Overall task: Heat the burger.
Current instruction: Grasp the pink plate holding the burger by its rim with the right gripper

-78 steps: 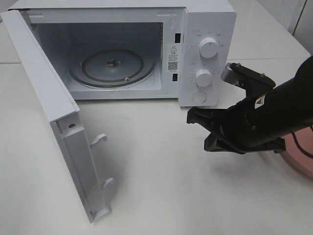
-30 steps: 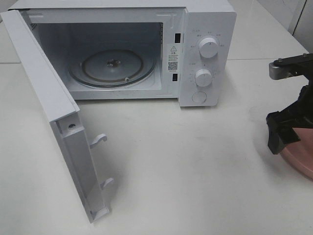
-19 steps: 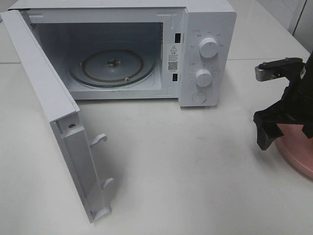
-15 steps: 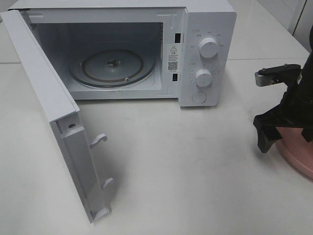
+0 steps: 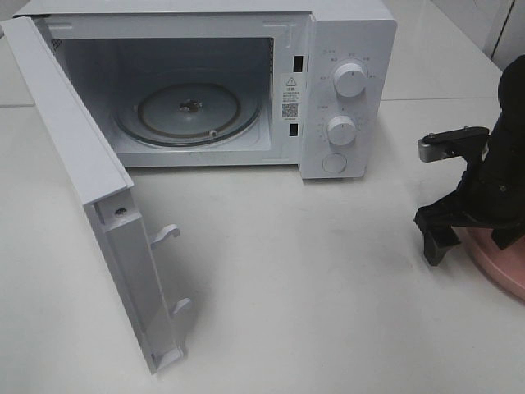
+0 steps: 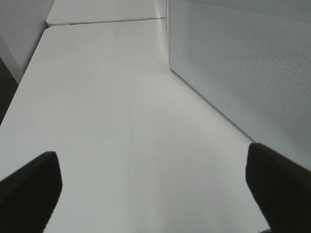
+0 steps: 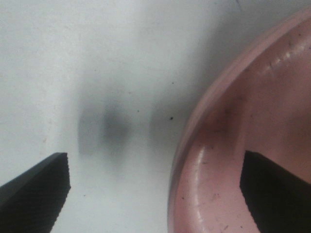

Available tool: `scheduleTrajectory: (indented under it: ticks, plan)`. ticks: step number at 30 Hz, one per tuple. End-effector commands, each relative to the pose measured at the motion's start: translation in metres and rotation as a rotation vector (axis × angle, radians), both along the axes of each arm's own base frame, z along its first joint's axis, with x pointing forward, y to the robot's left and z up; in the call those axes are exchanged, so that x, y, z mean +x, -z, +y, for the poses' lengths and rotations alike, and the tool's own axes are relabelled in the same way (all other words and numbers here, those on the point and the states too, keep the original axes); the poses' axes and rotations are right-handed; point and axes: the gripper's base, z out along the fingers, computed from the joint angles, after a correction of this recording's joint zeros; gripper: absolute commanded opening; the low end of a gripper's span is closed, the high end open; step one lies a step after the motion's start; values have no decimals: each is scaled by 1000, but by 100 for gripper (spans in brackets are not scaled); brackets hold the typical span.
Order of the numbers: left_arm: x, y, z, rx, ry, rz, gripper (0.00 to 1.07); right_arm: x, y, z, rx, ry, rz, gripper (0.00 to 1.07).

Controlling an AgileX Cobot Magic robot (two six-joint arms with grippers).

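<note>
Facing a white microwave across the upper left and middle of the high view, with its door standing wide open toward the lower left and 2 latch hooks showing on the door's inner face. To the right of the cavity, an upper knob, a lower knob and a round button beneath them. Well apart from the microwave, across white table, the right gripper at the right edge of the frame.

No sight of the burger in any of the 3 views, so no telling where it lies relative to either pair of jaws. Right jaws spread wide and gripping nothing, straddling the rim of the pink plate: 1 finger over the table just outside the rim, the other over the plate's inside.

Out of the high view, the left gripper, shown only by its wrist camera: jaws spread wide over the table, holding nothing, near a perforated white panel at the right of that frame.

Inside the microwave, only a glass turntable. On the visible part of the plate, just pink surface with small dark specks.
</note>
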Motion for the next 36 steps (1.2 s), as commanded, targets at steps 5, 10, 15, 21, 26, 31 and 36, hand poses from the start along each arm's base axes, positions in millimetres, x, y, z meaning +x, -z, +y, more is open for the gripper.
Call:
scheduleTrajectory:
  ticks: [5, 10, 15, 21, 26, 31, 36]
  plan:
    - [-3, 1, 0, -2, 0, -19, 98, 2, 13, -1, -12, -14, 30, 91]
    - [-3, 1, 0, -2, 0, -19, 98, 2, 14, -2, -25, -26, 34, 77]
    - [-3, 1, 0, -2, 0, -19, 98, 2, 14, -5, -46, -1, 31, 50]
    - [-3, 1, 0, -2, 0, -19, 98, 2, 14, -6, -58, 5, 33, 20]
    - [-3, 1, 0, -2, 0, -19, 98, 0, 15, -6, -60, 10, 41, 2]
    - [-3, 1, 0, -2, 0, -19, 98, 0, 15, -6, -60, 21, 43, 0]
    - [-3, 1, 0, -2, 0, -19, 98, -2, 15, -6, -70, 31, 57, 0]
